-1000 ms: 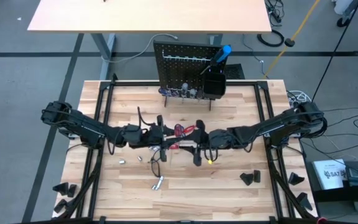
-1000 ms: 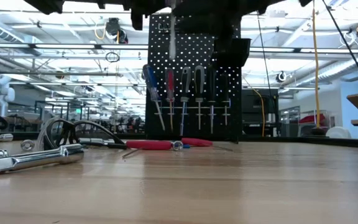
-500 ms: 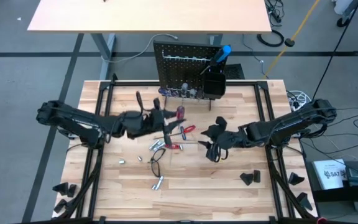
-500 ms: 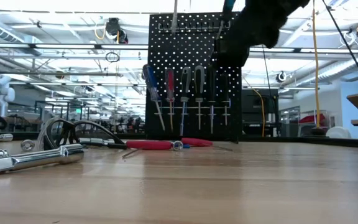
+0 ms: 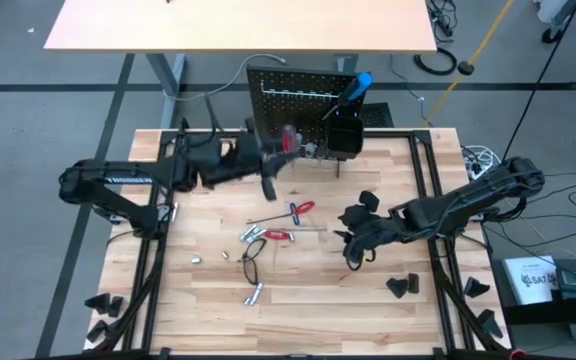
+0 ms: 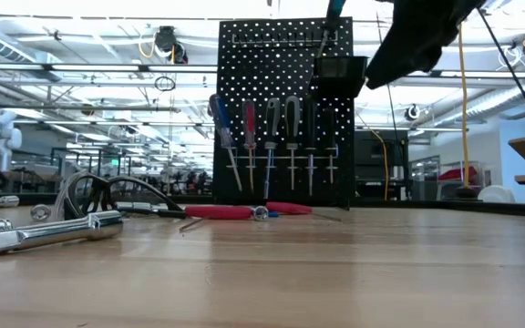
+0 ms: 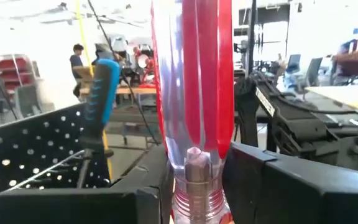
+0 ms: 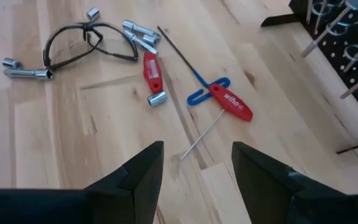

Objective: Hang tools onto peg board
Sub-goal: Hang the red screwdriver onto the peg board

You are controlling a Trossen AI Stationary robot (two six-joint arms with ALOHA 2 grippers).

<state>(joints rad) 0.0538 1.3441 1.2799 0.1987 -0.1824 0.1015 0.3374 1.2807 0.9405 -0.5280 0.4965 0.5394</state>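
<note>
Red T-handle tool (image 8: 232, 103): we are reading the white brand word "wiha" along its red grip, in the right wrist view.
Left arm (image 5: 118, 179): we are seeing small white lettering on its upper link in the high view, too small for us to read.
White box (image 5: 536, 275): we are making out dark print on it beside the table, but we are not managing to read it.

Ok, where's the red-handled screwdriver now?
The left gripper holds the red-handled screwdriver up at the peg board, left of its black bin.
</note>
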